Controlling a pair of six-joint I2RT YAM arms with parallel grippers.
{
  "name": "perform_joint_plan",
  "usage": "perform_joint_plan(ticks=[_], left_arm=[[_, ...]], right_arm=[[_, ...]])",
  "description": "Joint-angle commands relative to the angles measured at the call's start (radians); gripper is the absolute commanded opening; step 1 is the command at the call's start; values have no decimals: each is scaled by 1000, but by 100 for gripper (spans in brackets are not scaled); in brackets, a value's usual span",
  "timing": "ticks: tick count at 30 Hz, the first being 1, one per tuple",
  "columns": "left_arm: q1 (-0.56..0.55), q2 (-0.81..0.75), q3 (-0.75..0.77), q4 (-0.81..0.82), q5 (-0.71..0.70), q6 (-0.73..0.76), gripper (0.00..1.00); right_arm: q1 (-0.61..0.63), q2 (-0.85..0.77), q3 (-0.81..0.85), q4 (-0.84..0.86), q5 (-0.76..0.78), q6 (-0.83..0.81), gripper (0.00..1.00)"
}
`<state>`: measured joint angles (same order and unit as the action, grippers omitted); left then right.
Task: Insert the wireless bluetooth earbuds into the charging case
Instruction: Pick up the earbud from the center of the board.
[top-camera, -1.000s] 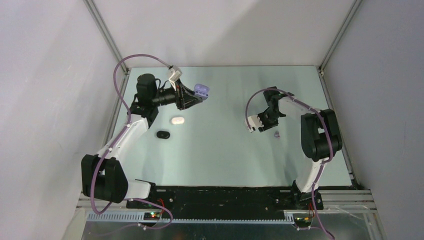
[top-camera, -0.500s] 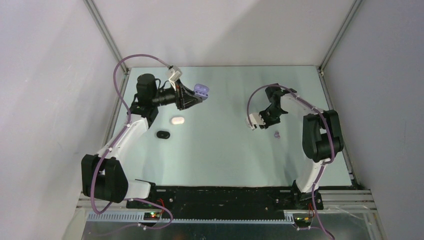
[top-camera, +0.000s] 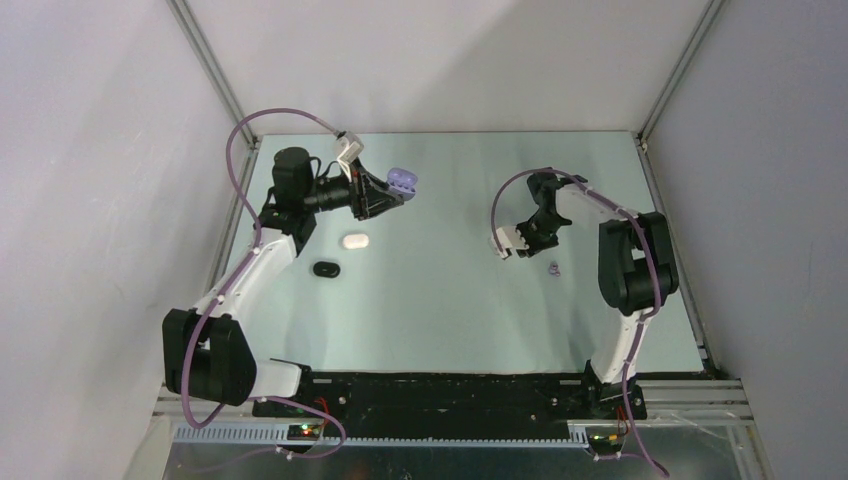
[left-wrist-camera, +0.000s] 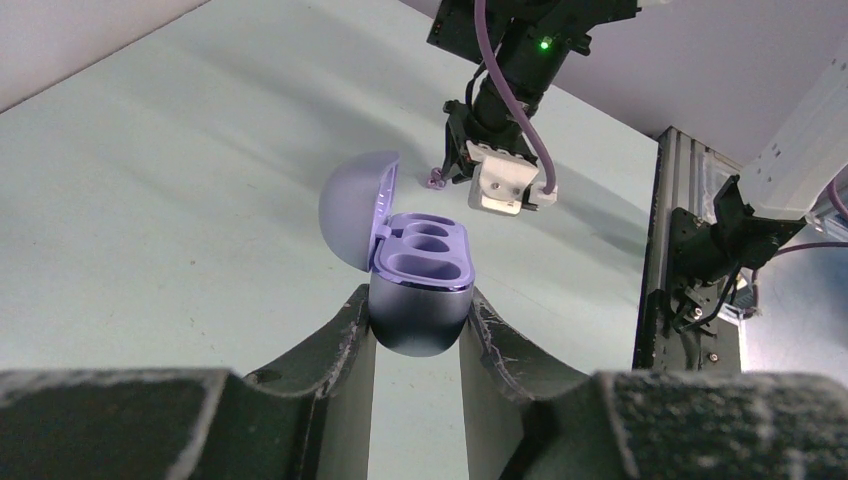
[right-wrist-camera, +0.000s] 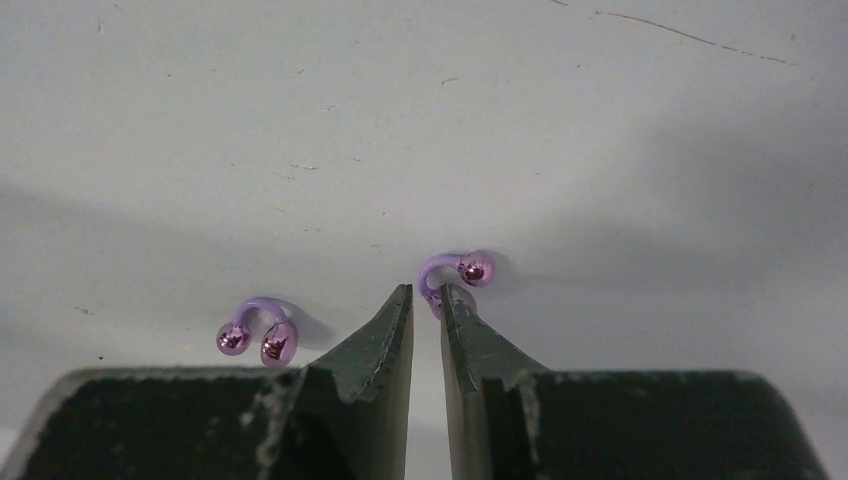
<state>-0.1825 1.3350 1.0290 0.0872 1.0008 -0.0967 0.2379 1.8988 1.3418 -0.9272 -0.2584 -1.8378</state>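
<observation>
The lavender charging case (left-wrist-camera: 420, 300) was held clamped at its base in the left end effector (left-wrist-camera: 418, 318), raised above the pale green worktop (top-camera: 450, 320) toward 11 o'clock in the overhead view. Its lid was hinged back, and the three moulded wells inside were shown bare.

At about 3 o'clock on the worktop, the right end effector (right-wrist-camera: 425, 297) was pointed down at the surface. Its fingers (right-wrist-camera: 390, 325) were drawn nearly together, with only a narrow slit left between the tips. A lavender earbud (right-wrist-camera: 458, 272), a small curved clip with glossy beads at its ends, was seen lying on the worktop at those tips. Its near end was set against the inner edge of one finger. Whether the bud was actually pinched could not be told.

A second lavender earbud (right-wrist-camera: 257, 330) was seen lying apart on the surface, at 8 o'clock from the fingertips in the right wrist view.

A white oval case (top-camera: 354, 241) was seen closed on the worktop at 7 o'clock from the left end effector. A black oval case (top-camera: 326, 269) was seen near it, again toward 7 o'clock.
</observation>
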Motion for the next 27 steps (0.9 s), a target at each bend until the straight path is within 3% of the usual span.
perform_joint_plan(ticks=[1,9,16,27], left_arm=[[9,-8,49,3,11,27,1],[9,-5,53,-6,10,32,1],[10,-3,50,-3,6,32,1],[11,-1,45,8,6,28,2]], right_arm=[[1,18,36,-32,4,-22,20],[7,32,36,16,9,2,28],[14,29,36,82,16,63,29],[20,6,55,125,0,191,13]])
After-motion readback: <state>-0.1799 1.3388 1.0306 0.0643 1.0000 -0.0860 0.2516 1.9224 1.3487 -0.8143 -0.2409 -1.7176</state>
